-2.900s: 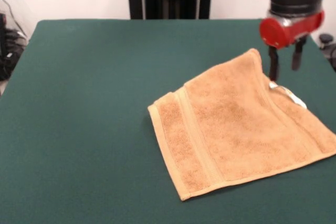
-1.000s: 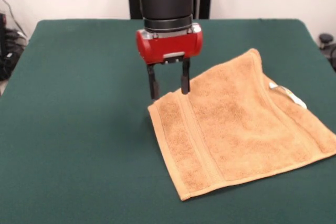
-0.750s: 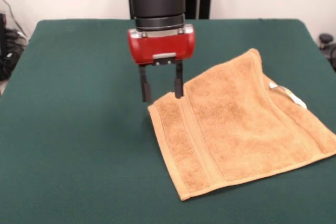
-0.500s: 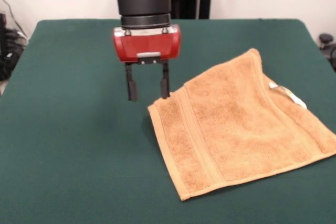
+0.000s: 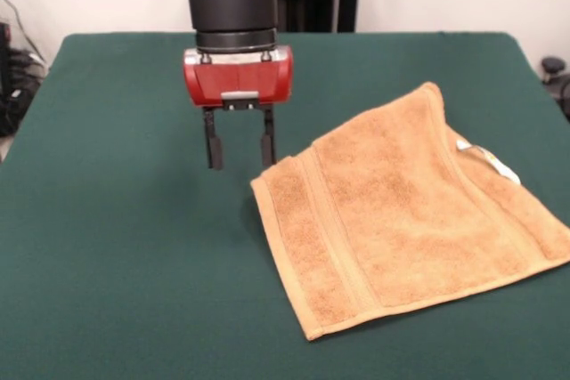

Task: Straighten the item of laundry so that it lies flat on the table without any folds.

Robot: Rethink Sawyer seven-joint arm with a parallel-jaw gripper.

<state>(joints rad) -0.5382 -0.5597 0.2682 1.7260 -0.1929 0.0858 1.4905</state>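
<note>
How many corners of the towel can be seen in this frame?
3 on the towel: one by the open gripper, one at the near edge, one raised at the far side. The right one runs off the picture; part looks folded by the white label, so another may be hidden.

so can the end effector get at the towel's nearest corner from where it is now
Probably yes. The open end effector hangs just beside that corner of the towel, with only bare table around and nothing in between.
</note>
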